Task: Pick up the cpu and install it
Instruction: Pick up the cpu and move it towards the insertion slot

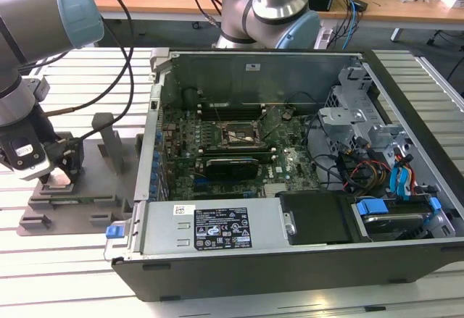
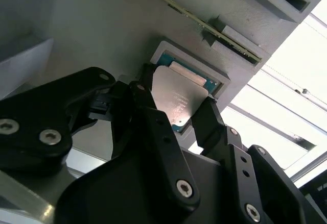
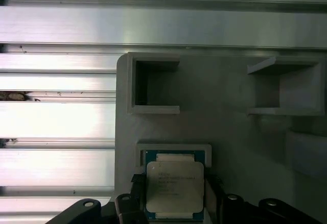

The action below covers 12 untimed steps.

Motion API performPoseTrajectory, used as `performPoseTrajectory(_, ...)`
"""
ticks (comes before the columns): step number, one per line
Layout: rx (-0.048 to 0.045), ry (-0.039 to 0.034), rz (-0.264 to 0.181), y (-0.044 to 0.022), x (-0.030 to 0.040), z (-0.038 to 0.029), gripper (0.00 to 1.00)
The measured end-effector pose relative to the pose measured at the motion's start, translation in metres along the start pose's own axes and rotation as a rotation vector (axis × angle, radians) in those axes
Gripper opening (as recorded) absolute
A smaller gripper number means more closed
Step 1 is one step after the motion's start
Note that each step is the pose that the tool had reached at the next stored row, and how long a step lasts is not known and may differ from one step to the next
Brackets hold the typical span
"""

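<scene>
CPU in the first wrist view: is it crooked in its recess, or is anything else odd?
Nothing stands out. The cpu lies square in its recess in the grey fixture tray, its edges parallel to the recess walls, with the gripper down around it. No damage or debris shows on the tray.

Arm [image 1: 25,21] is seen as grey tubing with pale blue joint caps [image 1: 80,14]; black cables [image 1: 125,64] are routed alongside. Gripper [image 2: 176,104] is matte black, fastened with silver screws [image 2: 185,185].
</scene>
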<state>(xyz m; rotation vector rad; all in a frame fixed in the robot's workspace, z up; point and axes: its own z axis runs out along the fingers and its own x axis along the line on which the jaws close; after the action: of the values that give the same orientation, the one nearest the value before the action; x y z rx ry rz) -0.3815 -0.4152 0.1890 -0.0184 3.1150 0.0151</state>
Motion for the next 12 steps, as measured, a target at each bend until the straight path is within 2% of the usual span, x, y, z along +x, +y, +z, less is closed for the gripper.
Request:
performPoseTrajectory(4, 0.0000, 0.0000, 0.000, 0.0000, 0.0000, 0.0000, 0.55)
performPoseTrajectory(9, -0.0002, -0.0003, 0.000, 0.0001, -0.0003, -0.0078, 0.55)
performPoseTrajectory(12, -0.0034, -0.0001, 0.000, 0.0001, -0.0007, -0.0079, 0.55)
